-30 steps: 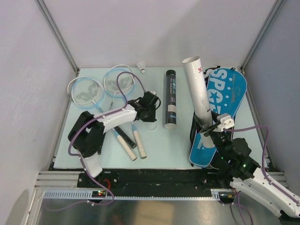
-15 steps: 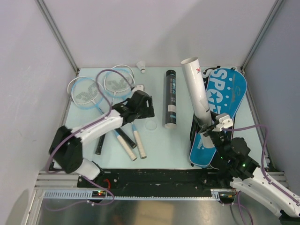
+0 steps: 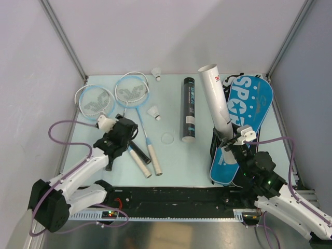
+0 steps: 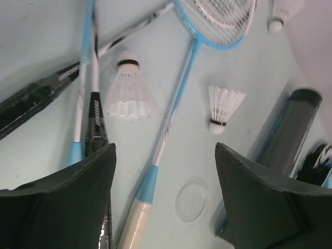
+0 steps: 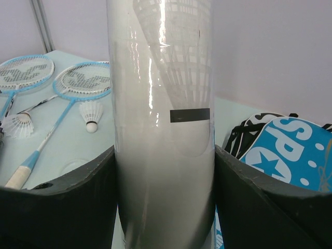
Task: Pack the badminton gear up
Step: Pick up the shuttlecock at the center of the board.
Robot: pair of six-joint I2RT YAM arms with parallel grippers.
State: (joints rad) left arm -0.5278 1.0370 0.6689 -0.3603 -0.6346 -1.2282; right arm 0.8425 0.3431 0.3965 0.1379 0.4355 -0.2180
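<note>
Two rackets with pale-blue heads (image 3: 132, 91) (image 3: 96, 102) lie at the left, handles (image 3: 154, 163) toward me. One shuttlecock (image 3: 154, 112) rests beside a shaft and another (image 3: 156, 73) sits at the far edge. A third shuttlecock (image 4: 129, 94) lies among the shafts. My left gripper (image 3: 128, 136) (image 4: 165, 155) hovers open over the racket handles, holding nothing. A black tube (image 3: 188, 109) lies mid-table. My right gripper (image 3: 228, 142) (image 5: 163, 155) is shut on a white tube (image 3: 215, 101) (image 5: 161, 129), held tilted with its open mouth up. Feather shapes show through its wall.
A blue racket bag (image 3: 249, 104) with black straps lies at the right, under the white tube. A clear round lid (image 3: 167, 138) (image 4: 191, 201) sits on the pale-green table (image 3: 176, 166) between the racket handles and the black tube. Metal frame posts stand at the far corners.
My left gripper opened and drew back toward the near left. A shuttlecock now shows on the table where it had been. The right arm and white tube stayed put.
</note>
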